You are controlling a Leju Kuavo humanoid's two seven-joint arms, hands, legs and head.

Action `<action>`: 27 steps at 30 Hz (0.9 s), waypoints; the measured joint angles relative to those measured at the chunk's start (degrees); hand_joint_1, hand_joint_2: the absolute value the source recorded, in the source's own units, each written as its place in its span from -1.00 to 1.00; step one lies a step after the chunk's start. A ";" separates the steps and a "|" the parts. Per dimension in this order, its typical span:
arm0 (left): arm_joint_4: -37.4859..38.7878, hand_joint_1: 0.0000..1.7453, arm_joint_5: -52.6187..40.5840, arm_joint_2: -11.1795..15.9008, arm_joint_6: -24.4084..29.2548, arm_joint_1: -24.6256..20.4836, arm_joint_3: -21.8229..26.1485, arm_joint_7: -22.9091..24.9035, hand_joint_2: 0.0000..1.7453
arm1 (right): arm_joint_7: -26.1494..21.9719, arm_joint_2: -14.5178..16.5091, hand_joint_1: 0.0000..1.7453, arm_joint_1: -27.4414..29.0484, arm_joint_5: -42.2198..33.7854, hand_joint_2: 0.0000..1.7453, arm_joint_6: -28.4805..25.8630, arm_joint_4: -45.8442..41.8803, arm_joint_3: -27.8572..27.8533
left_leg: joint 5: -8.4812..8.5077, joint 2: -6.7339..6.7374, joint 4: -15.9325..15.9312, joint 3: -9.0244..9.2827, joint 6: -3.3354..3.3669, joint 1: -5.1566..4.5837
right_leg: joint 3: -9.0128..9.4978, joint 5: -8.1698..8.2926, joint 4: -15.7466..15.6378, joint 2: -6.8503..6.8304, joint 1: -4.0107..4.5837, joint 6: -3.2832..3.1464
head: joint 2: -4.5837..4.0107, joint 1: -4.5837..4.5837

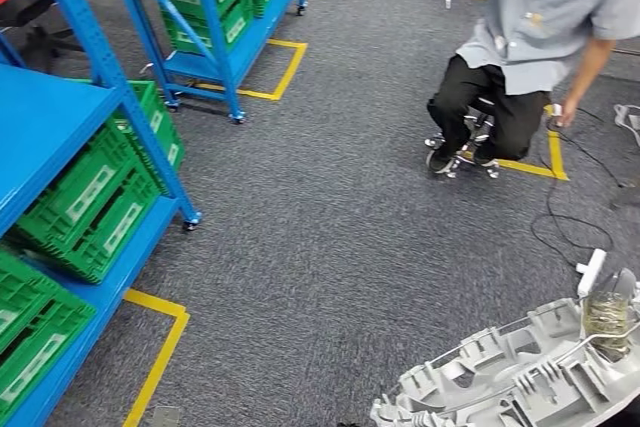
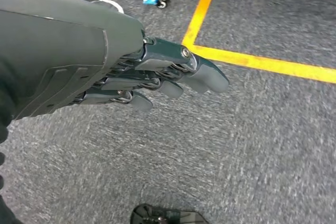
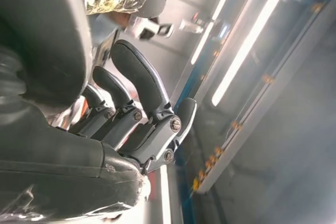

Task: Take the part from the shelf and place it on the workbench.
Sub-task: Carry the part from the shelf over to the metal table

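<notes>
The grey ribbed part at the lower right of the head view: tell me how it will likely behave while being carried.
The grey ribbed part looks like moulded plastic, with ribs and walls across it, so it is probably stiff and light for its size. It is long and reaches well past the right hand gripping it, so the free end may sag or swing. The thin clips along its edge could snap if knocked.

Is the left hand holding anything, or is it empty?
Empty. In the left wrist view the left hand has its fingers stretched out straight over the carpet, with nothing between them.
</notes>
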 joint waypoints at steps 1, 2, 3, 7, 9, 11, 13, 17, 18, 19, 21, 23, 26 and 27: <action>0.00 -1.00 0.01 0.00 0.00 -0.03 0.00 0.00 1.00 | 0.01 0.00 1.00 0.05 -0.01 1.00 0.00 0.00 -0.10 | -0.05 0.81 0.01 0.03 -0.07 -0.02 | 1.03 1.07 -1.47 -0.26 -0.01 0.03 | 0.00 0.01; 0.00 -1.00 0.01 -0.01 0.00 -0.09 0.00 0.00 1.00 | 0.01 0.00 1.00 0.08 -0.02 1.00 0.00 -0.02 -0.17 | -0.13 1.54 0.02 0.12 -0.18 -0.03 | 3.25 2.85 -5.12 -0.91 -0.01 0.01 | 0.00 0.01; 0.00 -1.00 0.01 -0.02 0.00 -0.13 0.00 0.00 1.00 | 0.00 0.00 1.00 0.06 -0.03 1.00 0.00 -0.04 -0.20 | -0.24 2.18 0.04 0.26 -0.36 -0.09 | 5.85 4.32 -9.63 -2.23 0.07 -0.07 | 0.00 0.02; 0.00 -1.00 -0.02 -0.03 0.00 -0.26 0.00 0.00 1.00 | -0.02 0.07 1.00 0.14 -0.03 1.00 0.00 -0.27 -0.32 | -0.66 4.10 0.39 0.50 -1.39 -0.58 | 10.10 6.10 -16.77 -3.59 0.57 -1.47 | 0.00 -0.21; 0.00 -1.00 -0.04 -0.06 0.00 -0.39 0.00 0.00 1.00 | -0.05 0.17 1.00 0.28 -0.02 1.00 0.00 -0.38 -0.46 | -1.24 4.03 0.81 0.41 -1.96 -0.38 | 9.85 6.31 -16.80 -2.38 0.49 -2.17 | 0.00 -0.25; 0.00 -1.00 -0.06 -0.07 0.00 -0.44 -0.01 0.00 1.00 | -0.08 0.31 1.00 0.25 -0.01 1.00 0.00 -0.48 -0.56 | -3.89 1.43 4.28 -0.92 -2.47 -0.06 | 9.76 6.63 -16.96 -1.23 0.29 -2.80 | 0.00 -0.43; 0.00 -1.00 -0.06 -0.06 0.00 -0.27 -0.01 0.00 1.00 | -0.09 0.39 1.00 0.21 0.00 1.00 0.00 -0.52 -0.63 | -7.90 -1.11 12.03 -4.27 -2.65 0.12 | 9.65 6.76 -16.94 0.09 0.36 -3.08 | 0.00 -0.58; 0.00 -1.00 -0.08 -0.06 0.00 0.01 0.00 0.00 1.00 | -0.10 0.42 1.00 0.30 -0.01 1.00 0.00 -0.52 -0.81 | -5.91 -2.21 14.53 -5.93 -2.06 0.11 | 9.75 6.85 -16.87 3.41 0.67 -3.19 | 0.00 -0.57; 0.00 -1.00 -0.10 -0.04 0.00 0.00 0.00 0.00 1.00 | -0.10 0.42 1.00 0.30 -0.01 1.00 0.00 -0.52 -0.86 | -3.39 -3.25 10.66 -4.33 -1.70 0.09 | 9.82 6.86 -16.86 4.22 0.67 -3.17 | 0.00 -0.57; 0.00 -1.00 -0.12 0.03 0.00 0.00 0.00 0.00 1.00 | -0.10 0.43 1.00 0.28 -0.01 1.00 0.00 -0.52 -0.91 | -1.49 -4.69 7.01 -2.79 -1.33 0.12 | 9.82 6.87 -16.77 4.96 0.72 -3.09 | 0.00 -0.52; 0.00 -1.00 -0.19 0.16 -0.01 -0.05 -0.01 0.01 1.00 | -0.10 0.45 1.00 0.30 0.04 1.00 0.01 -0.53 -0.99 | -0.01 -6.80 2.37 -0.91 -0.84 0.12 | 9.37 7.03 -16.59 6.33 0.63 -2.69 | 0.00 -0.64; 0.00 -1.00 -0.23 0.18 -0.03 -0.22 -0.03 0.03 1.00 | -0.13 0.46 1.00 0.49 0.39 1.00 0.01 -0.55 -1.16 | -0.32 -6.29 1.45 -0.70 -0.65 0.10 | 8.61 7.41 -16.63 7.61 0.48 -1.95 | 0.00 -0.80; 0.00 -1.00 -0.28 0.13 -0.05 -0.36 -0.04 0.03 1.00 | -0.21 0.47 1.00 0.54 1.50 1.00 0.00 -0.63 -1.69 | 0.13 -4.02 0.31 -0.40 -0.12 0.26 | 6.60 5.63 -13.85 4.45 0.61 -1.16 | 0.00 -0.64; 0.00 -1.00 -0.33 0.13 -0.08 -0.31 -0.04 0.03 1.00 | -0.20 0.46 1.00 0.47 1.99 1.00 0.00 -0.66 -1.88 | 0.18 -3.13 0.13 -0.33 0.07 0.22 | 5.16 3.85 -10.78 2.40 0.61 -0.97 | 0.00 -0.54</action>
